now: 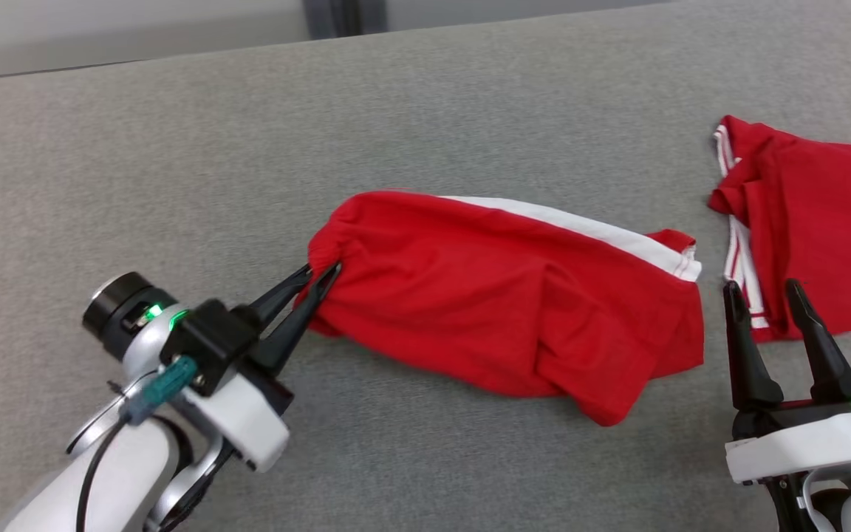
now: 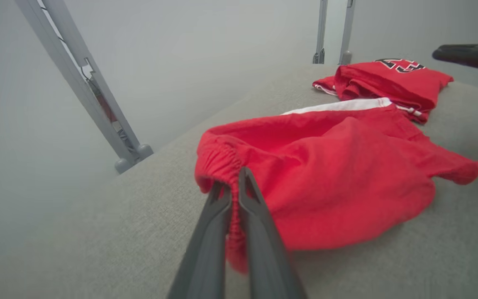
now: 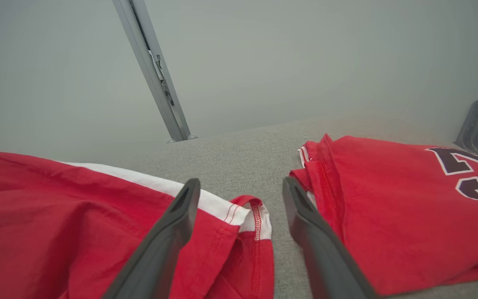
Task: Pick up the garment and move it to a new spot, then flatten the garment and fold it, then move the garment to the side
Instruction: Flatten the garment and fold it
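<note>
Red shorts with a white side stripe lie crumpled mid-table, elastic waistband to the left. My left gripper is shut on that waistband; the left wrist view shows the bunched red shorts pinched between the left gripper fingers. My right gripper stands open at the lower right, just past the shorts' hem, holding nothing. In the right wrist view the right gripper frames the shorts' stitched hem and some bare table, with the rest of the red shorts on the left.
A folded red jersey with white trim and dark lettering lies at the right edge of the grey cloth-covered table. The jersey sits just right of my right fingers. Grey frame posts stand beyond the table.
</note>
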{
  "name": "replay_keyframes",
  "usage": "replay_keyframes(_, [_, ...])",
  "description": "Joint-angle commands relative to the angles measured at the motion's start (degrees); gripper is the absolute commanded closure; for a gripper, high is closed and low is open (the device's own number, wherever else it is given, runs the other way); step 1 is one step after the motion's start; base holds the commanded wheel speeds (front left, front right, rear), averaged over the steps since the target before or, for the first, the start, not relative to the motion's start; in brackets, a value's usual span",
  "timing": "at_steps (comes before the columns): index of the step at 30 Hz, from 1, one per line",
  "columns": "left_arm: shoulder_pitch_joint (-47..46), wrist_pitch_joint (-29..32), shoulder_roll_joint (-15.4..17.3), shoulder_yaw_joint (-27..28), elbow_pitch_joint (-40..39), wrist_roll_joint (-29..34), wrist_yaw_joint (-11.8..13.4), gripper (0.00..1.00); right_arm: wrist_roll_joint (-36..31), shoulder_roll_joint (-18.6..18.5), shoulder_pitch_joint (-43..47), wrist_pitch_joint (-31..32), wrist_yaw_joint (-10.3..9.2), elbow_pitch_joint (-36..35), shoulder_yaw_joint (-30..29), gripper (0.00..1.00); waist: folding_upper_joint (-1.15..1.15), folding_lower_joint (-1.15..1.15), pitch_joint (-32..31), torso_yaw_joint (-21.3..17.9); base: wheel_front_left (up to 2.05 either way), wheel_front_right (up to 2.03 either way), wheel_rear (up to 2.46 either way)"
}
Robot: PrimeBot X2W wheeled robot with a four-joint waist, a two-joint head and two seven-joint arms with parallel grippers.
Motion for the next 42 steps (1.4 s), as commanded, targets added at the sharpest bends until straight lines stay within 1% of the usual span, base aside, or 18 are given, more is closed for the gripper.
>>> replay_keyframes(1, [1.29, -1.29, 1.57, 0.12, -0.95, 1.93, 0.7, 1.0, -0.31, -0.31, -0.23, 0.41, 0.01, -0.55, -0.29, 0.0, 0.0, 0.0, 0.2, 1.94, 0.0, 0.0, 0.0])
replay_keyframes(5, [4.19, -5.32, 4.26, -1.18, -1.84, 6.75, 2.35, 1.0, -0.62, -0.31, -0.46, 1.08, 0.01, -0.88, -0.67, 0.0, 0.0, 0.0, 0.36, 3.33, 0.0, 0.0, 0.0])
replay_keyframes(8, [6.88, -9.01, 4.38, -3.26, -0.64, 10.06, 3.69, 1.0, -0.68, -0.33, -0.42, 1.37, 0.01, -0.92, -0.93, 0.0, 0.0, 0.0, 0.29, 4.09, 0.0, 0.0, 0.0])
replay_keyframes(10, [9.97, -11.51, 3.28, -5.46, 2.49, 11.38, 4.18, 1.0, -0.91, -0.32, -0.23, 1.76, 0.01, -1.01, -0.96, 0.0, 0.0, 0.0, 0.1, 4.54, 0.0, 0.0, 0.0])
replay_keyframes(13, [12.6, -12.9, 1.07, -6.41, 6.78, 9.78, 4.34, 1.0, -1.09, -0.32, -0.22, 2.29, 0.01, -1.08, -1.1, 0.0, 0.0, 0.0, -0.16, 4.95, 0.0, 0.0, 0.0])
replay_keyframes(15, [13.56, -13.54, -0.75, -5.96, 9.43, 8.54, 4.75, 1.0, -1.13, -0.32, -0.14, 2.39, 0.02, -1.18, -1.16, 0.0, 0.0, 0.0, -0.36, 5.27, 0.0, 0.0, 0.0])
replay_keyframes(19, [14.25, -13.95, -3.78, -5.32, 14.69, 5.95, 3.94, 1.0, -0.89, -0.33, 0.23, 2.89, 0.01, -1.23, -1.29, 0.0, 0.0, 0.0, -0.85, 6.05, 0.0, 0.0, 0.0])
replay_keyframes(20, [14.31, -14.05, -4.47, -5.01, 15.68, 5.13, 3.66, 0.96, -0.84, -0.32, 0.3, 2.93, 0.01, -1.2, -1.21, 0.0, 0.0, 0.0, -1.06, 6.17, 0.0, 0.0, 0.0])
replay_keyframes(21, [14.46, -14.1, -5.21, -4.4, 16.8, 4.0, 3.6, 0.55, -0.83, -0.33, 0.37, 3.11, 0.01, -1.17, -1.17, 0.0, 0.0, 0.0, -1.27, 6.24, 0.0, 0.0, 0.0])
replay_keyframes(22, [14.57, -14.12, -5.77, -3.68, 17.91, 2.88, 3.65, 0.03, -0.83, -0.33, 0.38, 3.26, 0.02, -1.16, -1.16, 0.0, 0.0, 0.0, -1.43, 6.31, 0.0, 0.0, 0.0])
replay_keyframes(23, [14.57, -14.12, -5.77, -3.68, 17.91, 2.88, 3.65, 0.03, -0.83, -0.33, 0.38, 3.26, 0.02, -1.16, -1.16, 0.0, 0.0, 0.0, -1.43, 6.31, 0.0, 0.0, 0.0])
replay_keyframes(24, [14.58, -14.18, -6.17, -2.94, 18.65, 2.07, 3.71, 0.0, -0.74, -0.32, 0.38, 3.29, 0.01, -1.19, -1.07, 0.0, 0.0, 0.0, -1.73, 6.35, 0.0, 0.0, 0.0])
replay_keyframes(28, [15.69, -14.37, -7.97, 1.1, 19.68, -1.77, 3.96, 0.0, -0.51, -0.32, 0.97, 3.37, 0.01, -1.5, -1.45, 0.0, 0.0, 0.0, -2.78, 6.52, 0.0, 0.0, 0.0])
replay_keyframes(30, [15.86, -14.34, -7.76, 3.49, 19.19, -1.95, 4.77, 0.0, -0.47, -0.32, 1.07, 3.4, 0.01, -1.55, -1.77, 0.0, 0.0, 0.0, -3.38, 6.57, 0.0, 0.0, 0.0])
replay_keyframes(33, [17.25, -14.35, -8.25, 7.73, 17.68, -3.29, 5.65, 0.0, -0.28, -0.32, 1.51, 3.36, 0.01, -1.67, -2.33, 0.0, 0.0, 0.0, -4.12, 6.65, 0.0, 0.0, 0.0])
replay_keyframes(38, [18.56, -14.37, -7.97, 14.66, 14.11, -3.19, 6.55, 0.0, 0.04, -0.32, 1.93, 2.93, 0.01, -2.19, -3.19, 0.0, 0.0, 0.0, -5.14, 6.52, 0.0, 0.0, 0.0])
replay_keyframes(40, [18.91, -14.36, -8.92, 17.36, 12.36, -4.56, 6.65, 0.0, 0.07, -0.32, 1.93, 2.87, 0.02, -2.38, -3.62, 0.0, 0.0, 0.0, -5.44, 6.44, 0.0, 0.0, 0.0])
replay_keyframes(42, [18.51, -14.33, -9.17, 19.44, 10.75, -5.01, 6.88, 0.0, -0.14, -0.32, 1.81, 2.79, 0.02, -2.51, -3.9, 0.0, 0.0, 0.0, -5.75, 6.32, 0.0, 0.0, 0.0])
